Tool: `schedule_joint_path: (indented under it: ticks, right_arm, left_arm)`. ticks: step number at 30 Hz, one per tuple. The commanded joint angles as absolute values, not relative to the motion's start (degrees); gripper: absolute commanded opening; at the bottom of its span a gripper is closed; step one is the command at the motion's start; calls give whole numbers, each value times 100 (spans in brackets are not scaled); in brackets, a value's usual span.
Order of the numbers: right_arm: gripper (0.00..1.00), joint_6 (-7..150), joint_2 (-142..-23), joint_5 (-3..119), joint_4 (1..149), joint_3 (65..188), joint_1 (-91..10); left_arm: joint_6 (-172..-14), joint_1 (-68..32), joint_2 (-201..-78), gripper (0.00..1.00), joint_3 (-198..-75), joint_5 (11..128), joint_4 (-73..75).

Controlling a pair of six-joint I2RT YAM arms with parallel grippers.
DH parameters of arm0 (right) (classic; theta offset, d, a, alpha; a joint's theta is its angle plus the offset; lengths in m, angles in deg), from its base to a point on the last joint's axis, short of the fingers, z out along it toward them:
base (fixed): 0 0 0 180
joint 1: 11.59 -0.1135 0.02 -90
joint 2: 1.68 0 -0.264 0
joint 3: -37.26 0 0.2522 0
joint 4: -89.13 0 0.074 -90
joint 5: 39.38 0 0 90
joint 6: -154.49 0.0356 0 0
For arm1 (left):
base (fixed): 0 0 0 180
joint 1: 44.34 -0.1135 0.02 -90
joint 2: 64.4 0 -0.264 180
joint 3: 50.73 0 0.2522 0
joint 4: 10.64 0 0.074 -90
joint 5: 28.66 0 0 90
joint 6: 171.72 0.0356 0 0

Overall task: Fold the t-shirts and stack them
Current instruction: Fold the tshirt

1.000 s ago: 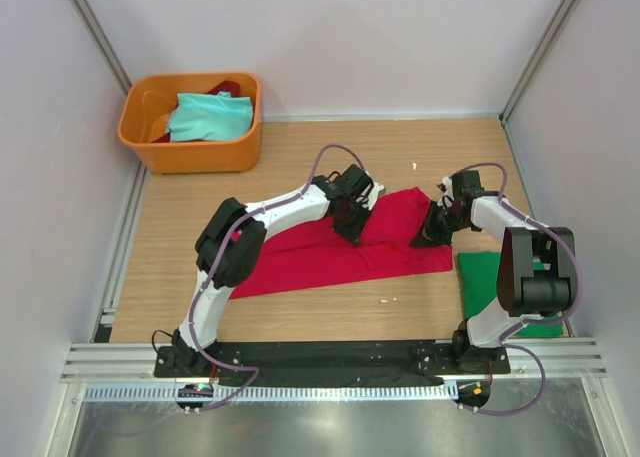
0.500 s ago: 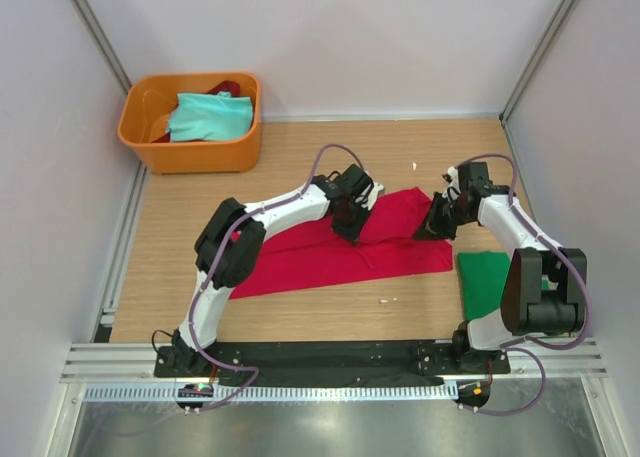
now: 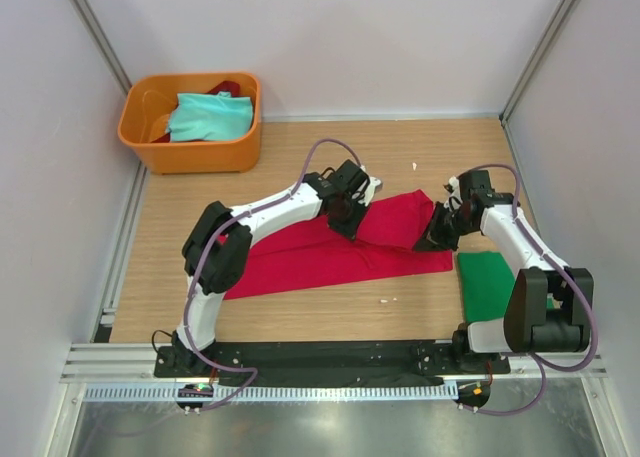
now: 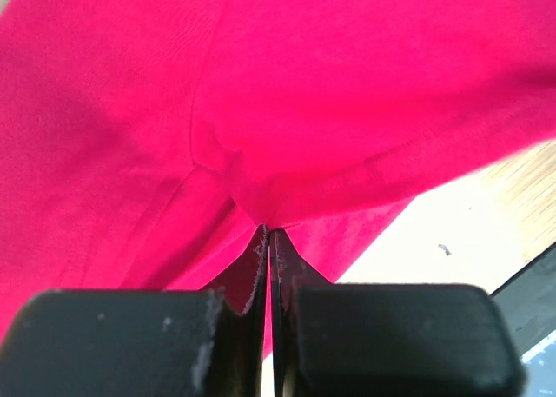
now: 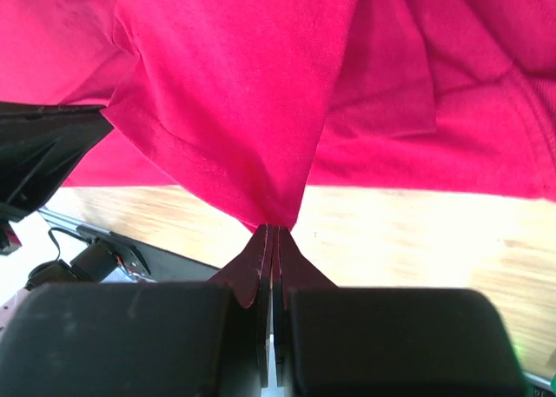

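A red t-shirt point(image 3: 320, 252) lies spread across the middle of the wooden table. My left gripper point(image 3: 346, 220) is shut on the near edge of a raised flap at its middle; in the left wrist view the cloth point(image 4: 287, 110) is pinched at the fingertips point(image 4: 268, 232). My right gripper point(image 3: 437, 235) is shut on the shirt's right end; in the right wrist view the cloth point(image 5: 261, 110) hangs from the closed tips point(image 5: 271, 230), lifted off the wood. A folded green t-shirt point(image 3: 492, 285) lies flat at the right, near the right arm.
An orange bin point(image 3: 190, 153) at the back left holds a teal shirt point(image 3: 208, 115) and a dark red one. White walls and metal frame posts enclose the table. A black base rail point(image 3: 330, 355) runs along the near edge.
The right gripper dipped, rose and has moved slightly right and forward with the shirt's end; the right forearm has swung outward, uncovering the green shirt. The left gripper has shifted slightly left and back.
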State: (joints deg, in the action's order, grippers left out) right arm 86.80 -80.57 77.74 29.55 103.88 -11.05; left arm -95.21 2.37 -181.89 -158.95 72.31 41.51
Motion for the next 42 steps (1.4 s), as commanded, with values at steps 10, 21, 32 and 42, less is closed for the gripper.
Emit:
schedule_joint_path:
  ticks: [10, 21, 32, 42]
  right_arm:
    - [1, 8893, -8226, 7269, 3160, 10901, -1141]
    - [1, 8647, -9650, 7154, 3353, 12387, -1132]
    - [1, 8304, -10749, 7382, 3310, 13477, -1132]
    - [2, 8154, -11620, 7585, 3002, 14348, -1132]
  left_arm:
    - [-9604, 180, -18111, 0, -15941, 7584, 4170]
    - [-9736, -136, -18612, 0, -16662, 7619, 4355]
    - [-9842, -532, -18938, 0, -16873, 7532, 4539]
    - [-9938, -567, -19219, 0, -17057, 7646, 4566]
